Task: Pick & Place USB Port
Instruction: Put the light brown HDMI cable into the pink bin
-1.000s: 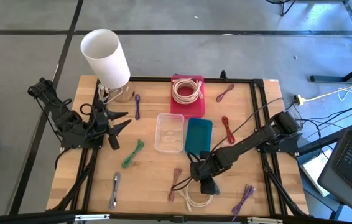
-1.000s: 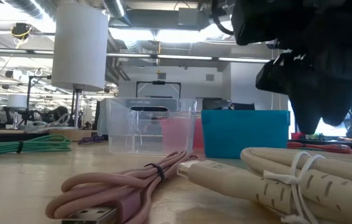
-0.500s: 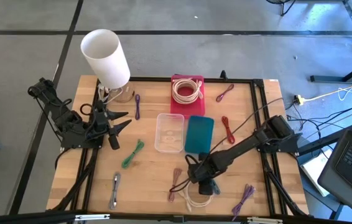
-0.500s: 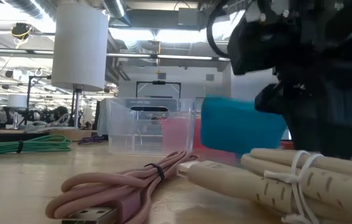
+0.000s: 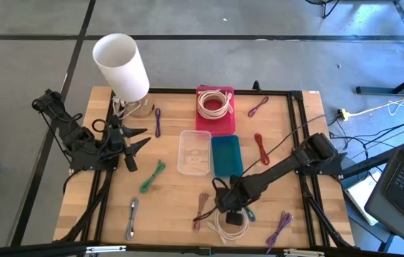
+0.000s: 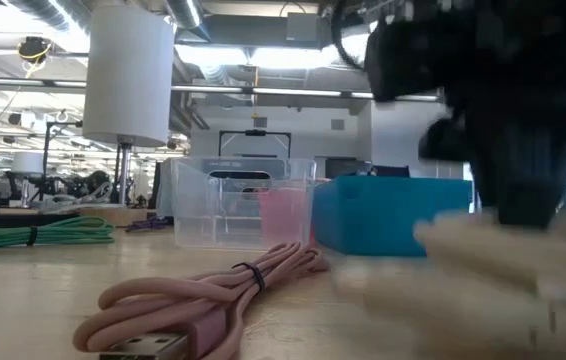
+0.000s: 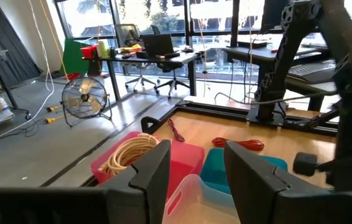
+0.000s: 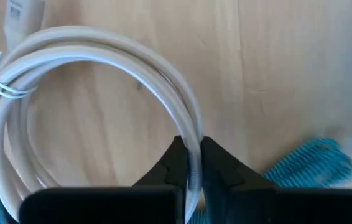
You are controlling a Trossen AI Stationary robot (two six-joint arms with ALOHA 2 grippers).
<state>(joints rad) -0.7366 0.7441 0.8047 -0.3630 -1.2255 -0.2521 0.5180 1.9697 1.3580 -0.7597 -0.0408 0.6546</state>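
The right gripper (image 5: pixel 232 214) is down at the near edge of the table (image 5: pixel 173 207), right of centre, with its two fingers (image 8: pixel 177 163) pinched together on the white coiled USB cable (image 8: pixel 101 93); the right wrist view shows the cable's loop running between the fingertips, bound by a white tie on one side. In the high view the same white coil (image 5: pixel 223 227) lies on the wood just near of the gripper. A small teal cable (image 8: pixel 310 163) lies just beside the gripper, also seen at its right in the high view.

The left gripper (image 5: pixel 134 145) waits at the far left of the table, off the surface, its fingers (image 7: pixel 154 171) held apart with nothing between them.

In the middle of the table stand a clear plastic bin (image 5: pixel 195 151) and, touching its right side, a teal bin (image 5: pixel 226 155). Just beyond them a pink bin (image 5: pixel 215 108) holds a cream coiled cable (image 5: pixel 215 104). A pink cable (image 5: pixel 202 208) lies left of the right gripper, a green cable (image 5: pixel 153 175) farther left, and a purple cable (image 5: pixel 280 228) near the right corner. A white cylindrical lamp (image 5: pixel 120 66) stands at the far left corner.
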